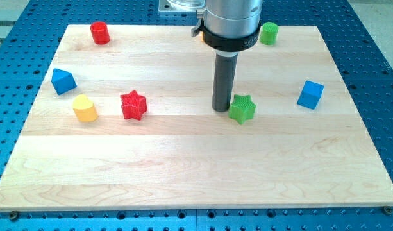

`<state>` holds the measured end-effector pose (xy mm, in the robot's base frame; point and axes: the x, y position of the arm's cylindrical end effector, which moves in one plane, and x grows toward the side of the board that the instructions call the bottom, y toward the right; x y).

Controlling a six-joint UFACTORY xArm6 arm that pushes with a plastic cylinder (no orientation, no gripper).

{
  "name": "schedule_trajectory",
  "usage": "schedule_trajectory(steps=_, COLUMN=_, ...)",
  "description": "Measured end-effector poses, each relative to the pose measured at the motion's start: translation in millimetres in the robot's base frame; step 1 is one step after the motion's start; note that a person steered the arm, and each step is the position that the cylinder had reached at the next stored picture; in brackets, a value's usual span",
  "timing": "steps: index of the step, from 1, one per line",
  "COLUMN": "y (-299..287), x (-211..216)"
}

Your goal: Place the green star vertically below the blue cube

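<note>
A single camera looked down at a steep angle from beyond the near edge of the wooden board (196, 167) (whole board framed), facing toward its far edge.

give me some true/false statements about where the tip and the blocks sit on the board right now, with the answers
1. My tip sits just to the view's left of the green star. True.
2. The green star lies right of the blue cube. False: it lies to the cube's left.
3. The red star is beside the yellow block. True.
4. The red cylinder is at the view's bottom. False: it is near the top left.
</note>
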<state>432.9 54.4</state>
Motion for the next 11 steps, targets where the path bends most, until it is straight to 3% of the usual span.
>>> schedule_trajectory(steps=1, y=67.6, x=6.9)
schedule_trajectory(steps=2, y=101.6, x=83.6)
schedule_trajectory(steps=3, y=63.7, x=15.9)
schedule_trajectory(steps=4, y=8.6, x=43.5)
schedule_trajectory(steps=5, y=77.7, x=86.2)
schedule_trajectory(steps=6, y=98.7, x=95.4)
schedule_trajectory(steps=8, y=127.7, x=74.7)
schedule_trajectory(steps=11, y=136.7, x=102.6)
